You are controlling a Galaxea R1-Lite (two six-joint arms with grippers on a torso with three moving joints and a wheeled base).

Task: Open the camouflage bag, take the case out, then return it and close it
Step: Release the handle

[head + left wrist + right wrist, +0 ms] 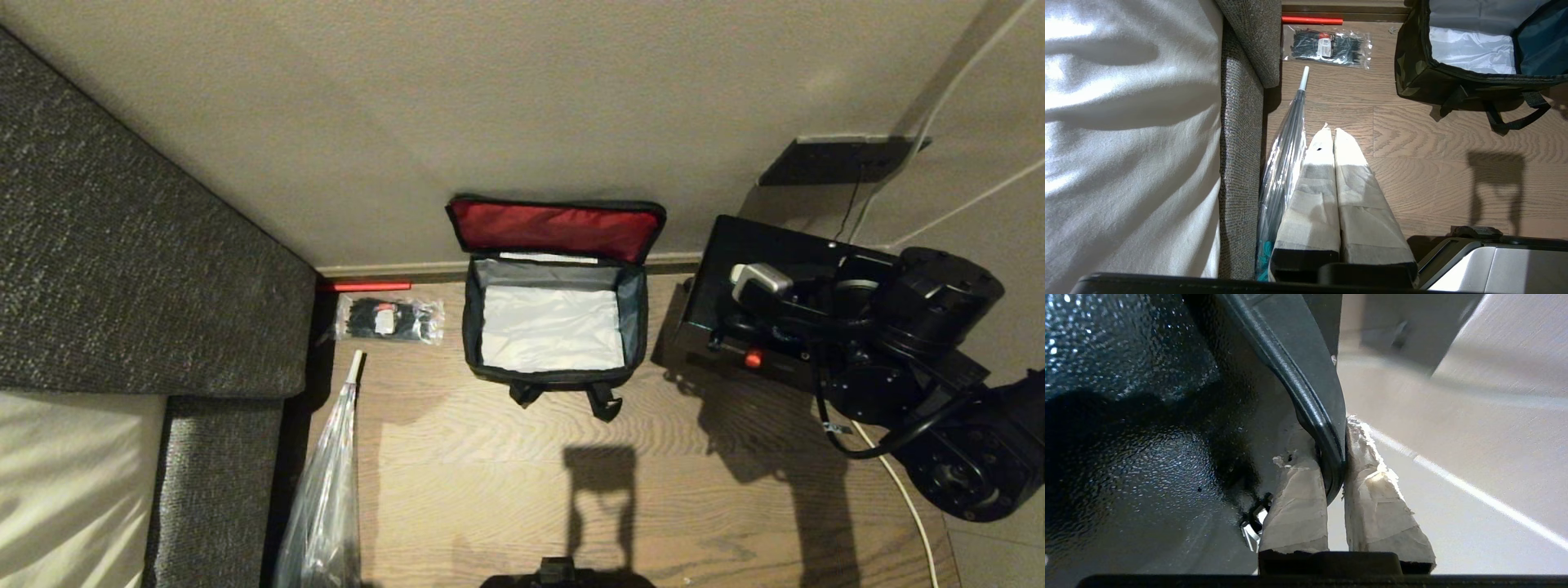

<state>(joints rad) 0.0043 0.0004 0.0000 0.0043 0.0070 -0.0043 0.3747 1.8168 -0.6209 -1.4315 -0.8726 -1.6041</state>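
The camouflage bag (555,377) stands open on the wooden floor by the wall, its red-lined lid (555,229) leaning back and its silvery inside empty. In the left wrist view the bag (1425,81) shows its camouflage side. The black case (718,278) is to the bag's right, clear of it, with its red button (753,358) facing me. My right gripper (1333,435) is shut on the case's black handle (1310,396). The right arm (914,327) covers the case's right part. My left gripper (1333,131) is shut and empty, well above the floor beside the sofa.
A grey sofa (122,245) with a white cushion (65,490) fills the left. Beside it lie a packet of black zip ties (390,318), a red stick (363,286) and a plastic-wrapped umbrella (326,490). A white cable (906,490) runs along the floor at the right.
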